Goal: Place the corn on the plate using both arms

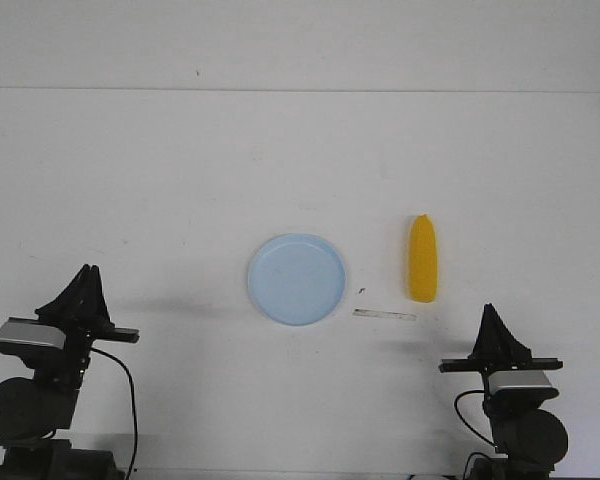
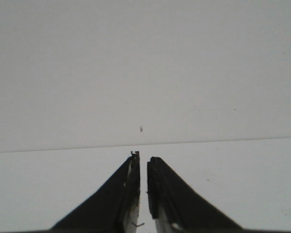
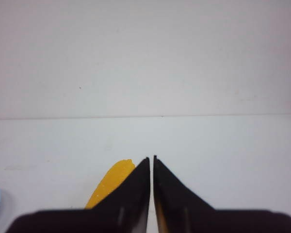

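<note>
left gripper (image 2: 143, 162): fingers drawn almost together, only a thin slit seen between the tips; nothing is held or touched.
right gripper (image 3: 152, 159): fingers pressed nearly together, nothing gripped.
corn (image 1: 423, 258): laid on the table (image 1: 180, 180), right of the plate, apart from it.
plate (image 1: 296, 279): set at table centre, between the two arms.

The white table (image 1: 160, 180) carried a plate (image 1: 296, 279), corn (image 1: 422, 259) well to its right, and a thin strip (image 1: 384, 315) between them.
</note>
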Controlling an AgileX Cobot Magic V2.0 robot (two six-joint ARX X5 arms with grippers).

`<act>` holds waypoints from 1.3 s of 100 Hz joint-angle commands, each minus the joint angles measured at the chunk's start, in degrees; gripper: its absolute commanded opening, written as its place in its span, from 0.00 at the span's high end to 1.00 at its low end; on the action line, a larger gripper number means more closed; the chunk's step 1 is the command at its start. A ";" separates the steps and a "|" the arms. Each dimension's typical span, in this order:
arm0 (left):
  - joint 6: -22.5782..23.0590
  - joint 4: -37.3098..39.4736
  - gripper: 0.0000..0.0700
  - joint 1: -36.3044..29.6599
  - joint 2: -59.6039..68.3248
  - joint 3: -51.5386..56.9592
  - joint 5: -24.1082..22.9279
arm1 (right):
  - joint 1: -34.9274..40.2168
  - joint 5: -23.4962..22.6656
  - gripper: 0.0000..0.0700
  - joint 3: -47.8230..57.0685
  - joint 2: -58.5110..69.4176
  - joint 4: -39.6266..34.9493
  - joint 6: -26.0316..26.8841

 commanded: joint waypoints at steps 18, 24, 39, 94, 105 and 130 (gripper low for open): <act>0.48 0.55 0.94 0.00 -0.13 0.24 -0.09 | 0.02 -0.02 0.98 -0.07 0.00 0.72 -0.28; 0.48 0.55 0.94 0.00 -0.13 0.24 -0.09 | 0.02 0.02 0.98 -0.07 -0.02 0.72 -0.31; 0.48 0.55 0.94 0.00 -0.13 0.24 -0.09 | 0.02 -0.02 0.98 -0.07 0.00 2.03 -0.13; 0.48 0.55 0.94 0.00 -0.13 0.24 -0.09 | 0.09 3.50 0.99 15.43 8.31 -7.56 -1.84; 0.48 0.55 0.94 0.00 -0.13 0.24 -0.09 | 0.09 6.51 0.99 22.25 14.34 -12.35 -3.52; 0.48 0.55 0.94 0.00 -0.13 0.24 -0.09 | 1.77 7.56 0.99 33.68 32.79 -18.64 -2.95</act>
